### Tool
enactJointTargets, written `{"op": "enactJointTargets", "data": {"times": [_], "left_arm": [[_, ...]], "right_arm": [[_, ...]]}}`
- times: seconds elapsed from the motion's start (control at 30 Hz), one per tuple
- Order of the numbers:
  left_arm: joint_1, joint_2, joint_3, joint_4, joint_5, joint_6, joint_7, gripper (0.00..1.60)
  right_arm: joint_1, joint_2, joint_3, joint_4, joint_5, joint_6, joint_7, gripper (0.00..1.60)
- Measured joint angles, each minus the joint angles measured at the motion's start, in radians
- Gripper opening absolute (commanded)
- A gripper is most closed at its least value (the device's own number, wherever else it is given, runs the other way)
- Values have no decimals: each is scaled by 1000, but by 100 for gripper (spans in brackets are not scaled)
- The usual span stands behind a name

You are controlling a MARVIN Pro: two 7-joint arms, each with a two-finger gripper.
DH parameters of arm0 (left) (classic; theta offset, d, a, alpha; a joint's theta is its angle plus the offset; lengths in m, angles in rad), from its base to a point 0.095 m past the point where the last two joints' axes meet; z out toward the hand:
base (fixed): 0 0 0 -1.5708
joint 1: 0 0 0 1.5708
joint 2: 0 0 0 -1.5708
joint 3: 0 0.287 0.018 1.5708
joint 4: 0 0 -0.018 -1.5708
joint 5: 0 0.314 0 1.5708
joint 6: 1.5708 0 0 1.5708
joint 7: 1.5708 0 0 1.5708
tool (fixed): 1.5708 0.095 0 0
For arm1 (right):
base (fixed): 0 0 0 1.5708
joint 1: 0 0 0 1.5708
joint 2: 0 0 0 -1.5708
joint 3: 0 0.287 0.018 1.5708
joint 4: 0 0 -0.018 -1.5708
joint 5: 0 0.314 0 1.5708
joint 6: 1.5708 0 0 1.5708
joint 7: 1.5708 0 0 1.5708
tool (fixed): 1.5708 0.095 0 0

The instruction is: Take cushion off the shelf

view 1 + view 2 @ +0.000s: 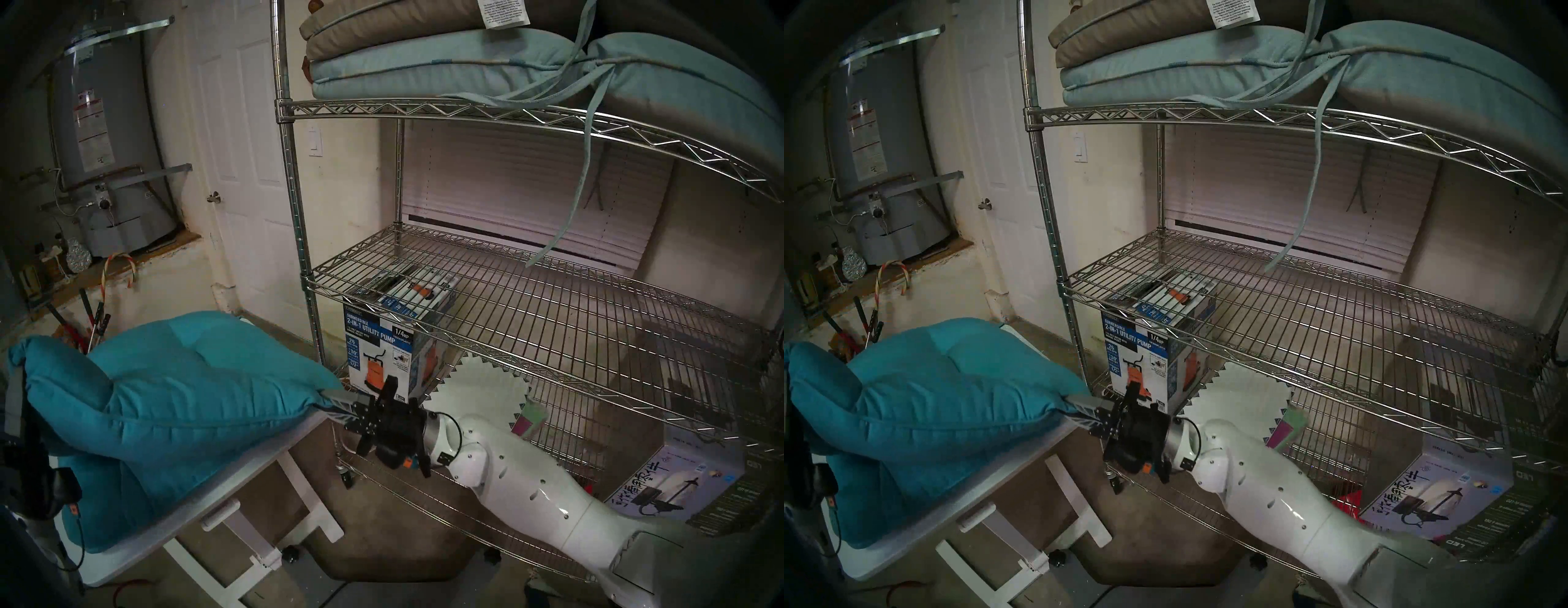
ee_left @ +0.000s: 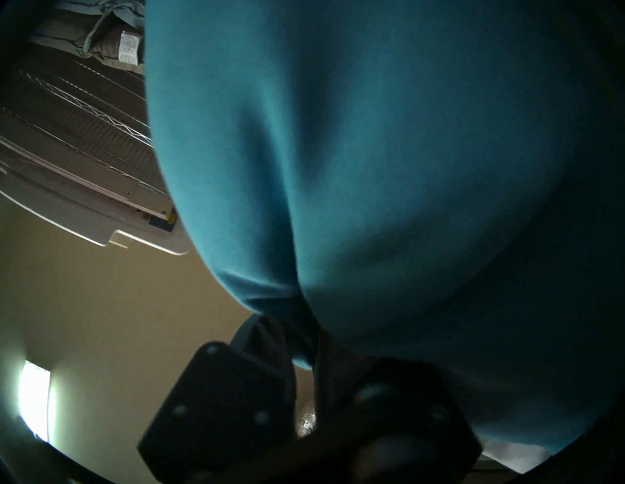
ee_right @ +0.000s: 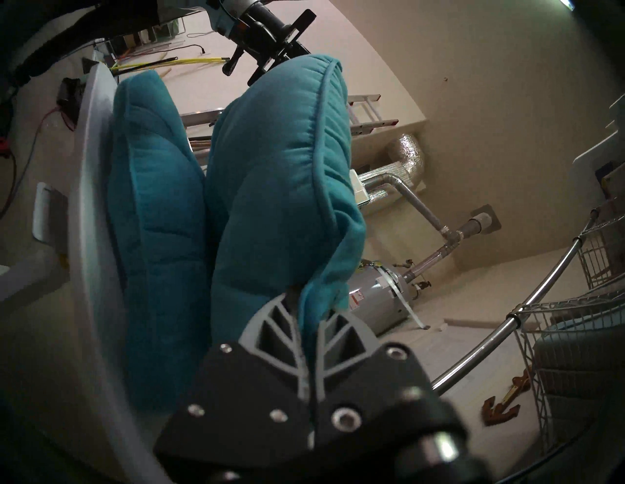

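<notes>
The teal cushion [image 1: 169, 382] is already off the chrome wire shelf [image 1: 530, 297] and hangs stretched between the two arms over the small white surface [image 1: 178, 509], where its own lower part [image 1: 106, 496] already lies. The right tool [image 1: 335, 403] is clamped tight on the corner nearest the shelf post, a pinch of fabric caught between its grey fingers [image 3: 270, 324]. The left tool [image 2: 304, 341] is closed on the opposite edge at the far left of the head view, gripping a fold of the same cover. The cushion's long axis runs from one tool to the other, roughly along the surface's length, and its belly sags towards its own folded-under part, which rests on the white surface. From each tool the bulk of the cushion lies inward, towards the other arm, so I would judge that the coming move is a level lowering by both arms together before either lets go. More cushions [image 1: 424, 63], grey and pale blue, remain stacked on the shelf's top tier.
</notes>
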Motion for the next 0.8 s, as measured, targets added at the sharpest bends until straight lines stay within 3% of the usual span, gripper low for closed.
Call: {"op": "enactJointTargets", "data": {"times": [0.37, 0.8], "left_arm": [[77, -95, 24, 39, 27, -18, 36, 0], [152, -181, 61, 44, 99, -30, 46, 0]], "right_arm": [[-119, 94, -3, -107, 12, 30, -44, 0], [-280, 226, 37, -281, 19, 174, -152, 0]]}}
